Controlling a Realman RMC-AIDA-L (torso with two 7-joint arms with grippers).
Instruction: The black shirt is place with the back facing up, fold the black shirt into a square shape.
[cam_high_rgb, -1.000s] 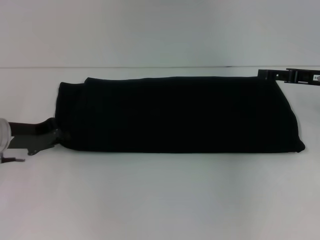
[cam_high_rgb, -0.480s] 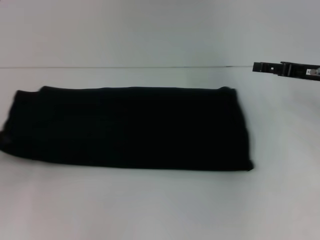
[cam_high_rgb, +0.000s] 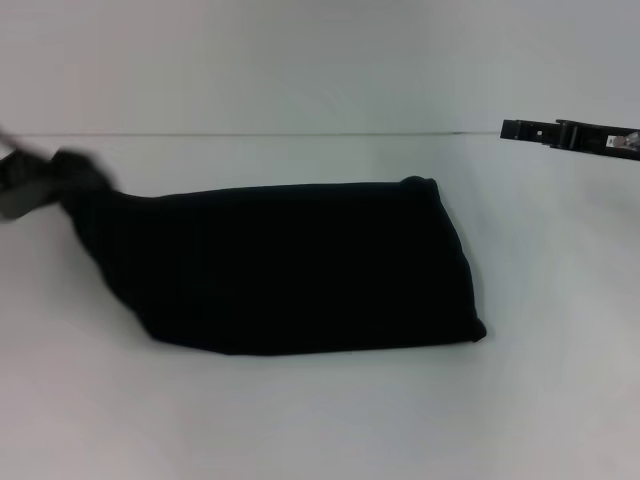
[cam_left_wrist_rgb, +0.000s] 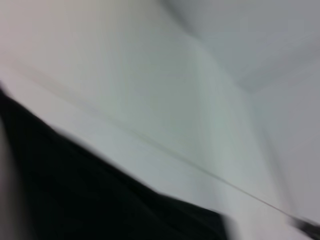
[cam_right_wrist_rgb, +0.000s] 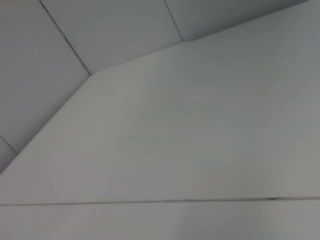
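The black shirt (cam_high_rgb: 290, 265) lies on the white table (cam_high_rgb: 320, 420) as a long folded band, and the step in hand looks like the crosswise fold that would bring the band's left end over toward its right end to make a square. That left end is lifted and drawn up to a peak, and the left gripper (cam_high_rgb: 35, 180) sits right at that peak, apparently grasping the cloth there; it is smeared, so whether its jaws are truly clenched on the fabric I cannot tell. The right gripper (cam_high_rgb: 525, 130) hangs above and beyond the shirt's far right corner, well clear of the cloth, and its jaw state cannot be made out either. The next move, as I judge it, calls for carrying the raised end across and laying it flat with edges matched to the shirt's right edge. The left wrist view shows a blurred dark mass of shirt with white table and wall beyond; the right wrist view shows bare table and no shirt; no lettering is visible
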